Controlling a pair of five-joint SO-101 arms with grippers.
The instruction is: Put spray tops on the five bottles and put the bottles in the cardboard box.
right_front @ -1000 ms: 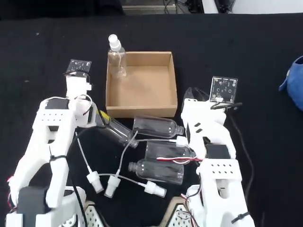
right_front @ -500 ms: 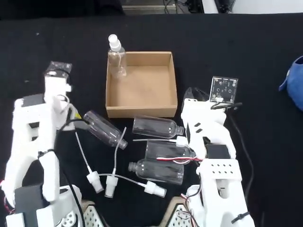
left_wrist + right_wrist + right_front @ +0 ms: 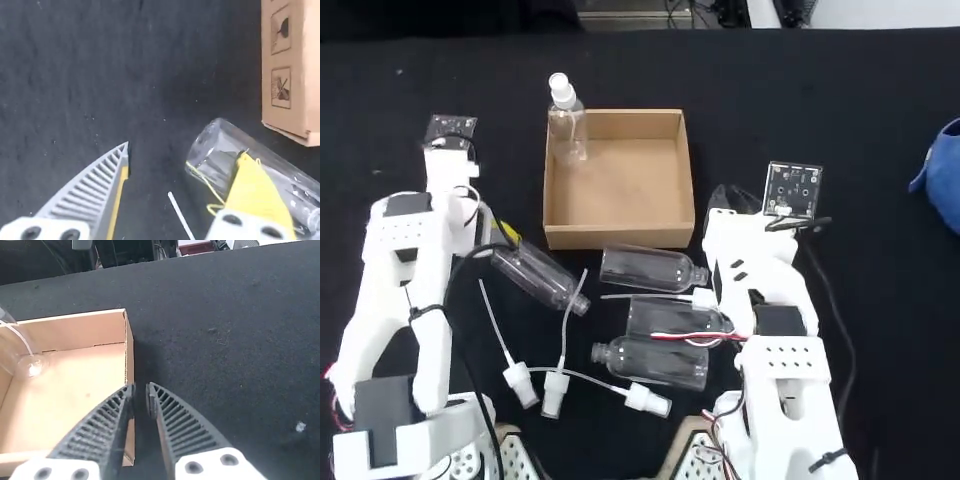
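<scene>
Left gripper [image 3: 184, 150] gapes released, its yellow jaw seemingly touching a clear, round bottle [image 3: 215, 145]. Ribbed right gripper [image 3: 140, 386] is clenched, empty, beside the cardboard box [image 3: 75, 332].

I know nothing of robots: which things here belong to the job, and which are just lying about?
Job: cardboard box; capped bottle standing in its corner; four uncapped bottles lying outside it; four loose spray tops.
Lying about: blue object, far from the box.
</scene>
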